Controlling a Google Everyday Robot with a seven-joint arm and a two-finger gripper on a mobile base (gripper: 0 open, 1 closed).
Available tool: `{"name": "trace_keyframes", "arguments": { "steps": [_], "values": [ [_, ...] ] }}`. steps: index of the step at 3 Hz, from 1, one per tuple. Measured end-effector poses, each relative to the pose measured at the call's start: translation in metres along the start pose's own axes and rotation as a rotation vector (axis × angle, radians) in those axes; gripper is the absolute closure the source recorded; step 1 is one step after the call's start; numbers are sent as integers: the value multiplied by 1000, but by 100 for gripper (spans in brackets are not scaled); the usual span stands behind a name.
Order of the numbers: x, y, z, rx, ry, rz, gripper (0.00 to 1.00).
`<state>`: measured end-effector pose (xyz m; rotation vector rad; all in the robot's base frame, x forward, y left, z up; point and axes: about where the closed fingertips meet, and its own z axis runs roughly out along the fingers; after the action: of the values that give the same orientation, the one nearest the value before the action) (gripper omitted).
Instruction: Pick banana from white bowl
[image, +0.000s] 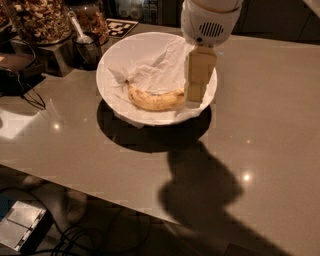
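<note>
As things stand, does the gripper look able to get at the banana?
Probably yes. The gripper hangs over the right side of the bowl, at the right end of the banana. The banana lies uncovered on the paper, and the jars stand off beyond the left rim.

I see a grey-brown counter (270, 125) with two glass jars of nuts, one large (37, 20) and one smaller (90, 17), at its far left. A spoon (80, 31) stands in a dark cup (89, 50) beside them, and a black-and-white marker tag (121, 26) lies behind. A grey box (20, 225) lies on the floor. The gripper (194, 95) hangs over the counter, right of the jars.
</note>
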<state>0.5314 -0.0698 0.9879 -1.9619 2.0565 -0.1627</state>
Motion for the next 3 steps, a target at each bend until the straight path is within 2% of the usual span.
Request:
{"name": "trace_keyframes", "arguments": {
  "steps": [1,2,3],
  "values": [
    [-16,-12,16,-9,-33,31,0],
    [-40,-33,43,-57,-48,62,0],
    [-58,-47,76,-130,-70,81,2]
  ]
}}
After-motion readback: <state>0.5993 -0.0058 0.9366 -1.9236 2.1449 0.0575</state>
